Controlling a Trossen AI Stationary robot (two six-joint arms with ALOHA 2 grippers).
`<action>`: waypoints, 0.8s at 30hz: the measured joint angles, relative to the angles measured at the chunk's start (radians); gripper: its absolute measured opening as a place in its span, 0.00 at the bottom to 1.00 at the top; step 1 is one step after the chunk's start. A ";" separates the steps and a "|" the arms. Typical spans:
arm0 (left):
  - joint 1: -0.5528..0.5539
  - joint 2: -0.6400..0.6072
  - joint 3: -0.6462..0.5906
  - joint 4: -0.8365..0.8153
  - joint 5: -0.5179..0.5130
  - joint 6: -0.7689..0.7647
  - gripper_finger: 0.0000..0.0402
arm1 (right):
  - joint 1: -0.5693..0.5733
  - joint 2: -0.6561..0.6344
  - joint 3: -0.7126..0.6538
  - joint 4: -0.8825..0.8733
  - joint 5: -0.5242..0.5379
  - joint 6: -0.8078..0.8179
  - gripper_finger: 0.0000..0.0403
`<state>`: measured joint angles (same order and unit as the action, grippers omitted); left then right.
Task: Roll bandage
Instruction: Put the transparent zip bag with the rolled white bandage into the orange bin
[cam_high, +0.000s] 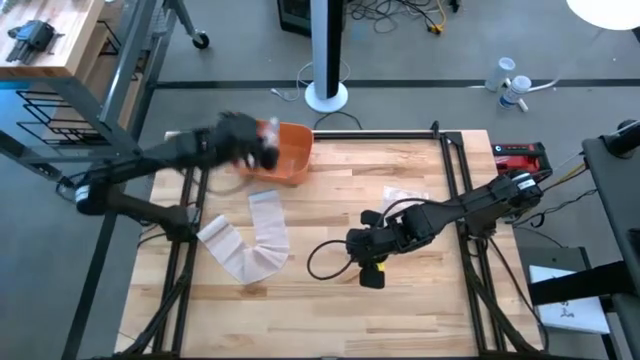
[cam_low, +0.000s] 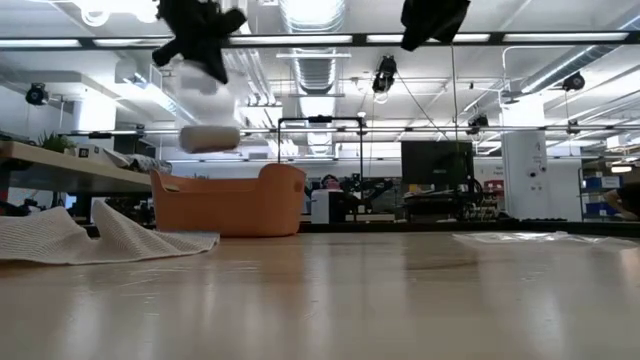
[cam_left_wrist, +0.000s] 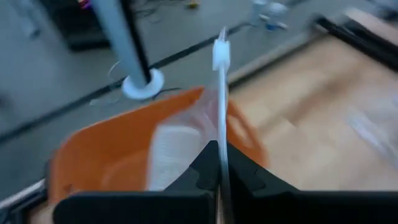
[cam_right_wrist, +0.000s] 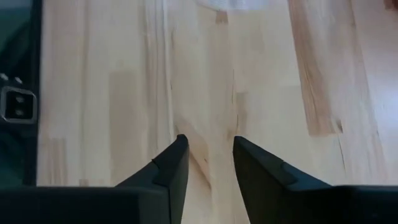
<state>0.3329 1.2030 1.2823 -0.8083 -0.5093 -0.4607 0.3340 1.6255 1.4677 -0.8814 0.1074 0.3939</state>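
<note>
Tabletop (cam_high: 400, 290): light wood.
Orange basket (cam_high: 290, 152): at 11 o'clock.
Bandage (cam_high: 258, 245): unrolled white strip at 9 o'clock, limp, light, easily creased; best taken at a free end.
Left claw (cam_high: 262, 148): over basket, clenched on a thin clear packet (cam_left_wrist: 219, 112).
Right claw (cam_high: 372, 276): centre, released, empty.

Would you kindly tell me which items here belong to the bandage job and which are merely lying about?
Job: loose bandage; orange basket; clear packet pinched by left gripper.
Lying about: flat wrapper; bottles on floor.
</note>
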 joint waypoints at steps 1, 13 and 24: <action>0.072 -0.009 0.000 -0.002 0.043 0.000 0.00 | 0.000 0.002 0.000 0.016 0.000 0.000 0.29; 0.510 0.128 -0.001 -0.009 0.240 0.007 0.00 | 0.002 0.009 0.000 -0.008 -0.007 -0.001 0.22; 0.537 0.319 -0.002 -0.037 0.203 0.003 0.00 | 0.008 0.009 0.000 -0.035 -0.030 0.016 0.16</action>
<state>0.8697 1.5216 1.2804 -0.8453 -0.3060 -0.4576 0.3415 1.6348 1.4673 -0.9165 0.0776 0.4096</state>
